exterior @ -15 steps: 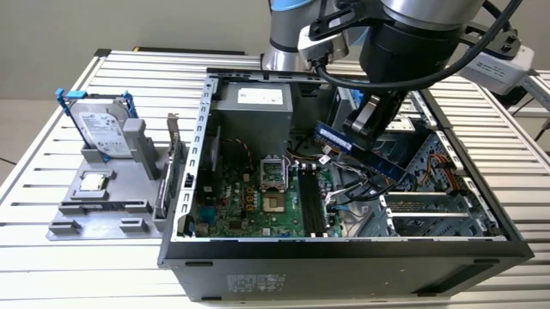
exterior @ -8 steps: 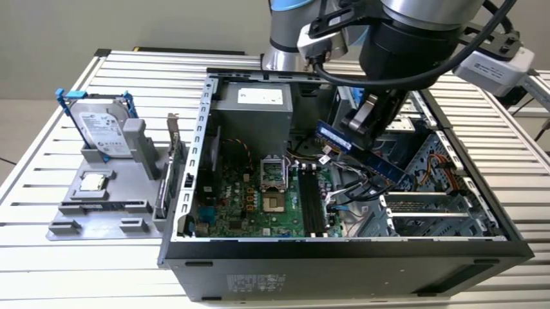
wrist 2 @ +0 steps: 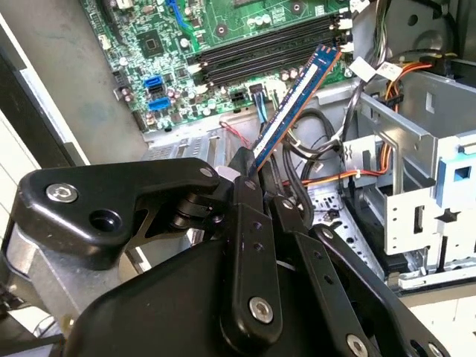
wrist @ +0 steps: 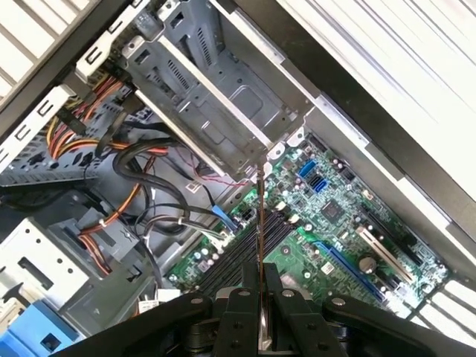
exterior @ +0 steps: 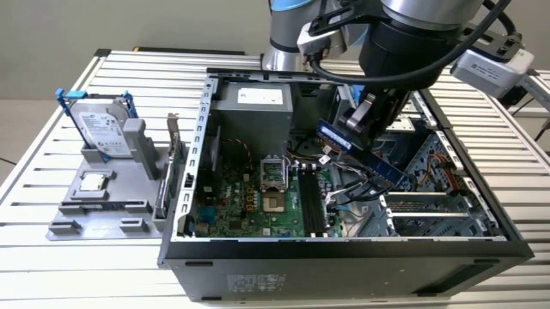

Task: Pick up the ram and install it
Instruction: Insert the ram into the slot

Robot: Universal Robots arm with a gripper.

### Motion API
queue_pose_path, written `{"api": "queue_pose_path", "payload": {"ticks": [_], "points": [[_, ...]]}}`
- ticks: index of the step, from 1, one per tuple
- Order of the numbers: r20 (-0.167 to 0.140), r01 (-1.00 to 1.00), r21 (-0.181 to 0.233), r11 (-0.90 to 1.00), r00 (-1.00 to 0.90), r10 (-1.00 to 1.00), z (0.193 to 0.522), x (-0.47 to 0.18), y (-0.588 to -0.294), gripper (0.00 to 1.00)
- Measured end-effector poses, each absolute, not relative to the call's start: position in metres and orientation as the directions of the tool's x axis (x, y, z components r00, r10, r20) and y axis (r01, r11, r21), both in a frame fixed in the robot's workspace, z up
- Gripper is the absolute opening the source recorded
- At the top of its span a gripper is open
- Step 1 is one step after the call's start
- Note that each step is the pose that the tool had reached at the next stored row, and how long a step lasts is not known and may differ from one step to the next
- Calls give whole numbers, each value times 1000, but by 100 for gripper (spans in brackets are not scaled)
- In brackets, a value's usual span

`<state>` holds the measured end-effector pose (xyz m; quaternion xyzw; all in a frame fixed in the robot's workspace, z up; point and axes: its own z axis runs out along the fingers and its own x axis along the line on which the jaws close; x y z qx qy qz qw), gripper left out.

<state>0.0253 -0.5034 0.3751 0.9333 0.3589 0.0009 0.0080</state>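
Observation:
The ram (exterior: 369,161), a long narrow blue board, hangs tilted above the cables inside the open computer case (exterior: 344,248). My gripper (exterior: 351,132) is shut on its middle. In the second wrist view the ram (wrist 2: 294,100) juts out from the fingers (wrist 2: 245,195) toward the black memory slots (wrist 2: 271,52) on the green motherboard (wrist 2: 171,44), apart from them. The first wrist view has the ram (wrist: 260,223) edge-on, rising from my gripper (wrist: 260,286) over the memory slots (wrist: 242,256). The memory slots (exterior: 311,206) lie lower and toward the exterior view's left of the ram.
Bundled cables (exterior: 352,190) and a metal drive cage (exterior: 434,212) lie under and beside the ram. A grey power supply (exterior: 254,106) stands at the case's back. Outside the case, a grey holder (exterior: 103,206) carries a hard drive with blue rails (exterior: 99,132) and a square chip (exterior: 93,183).

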Motion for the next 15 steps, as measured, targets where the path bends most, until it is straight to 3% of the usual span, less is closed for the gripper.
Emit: {"api": "queue_pose_path", "payload": {"ticks": [15], "points": [[-4,604,16,-797,797,604,375,25,-503,0]]}}
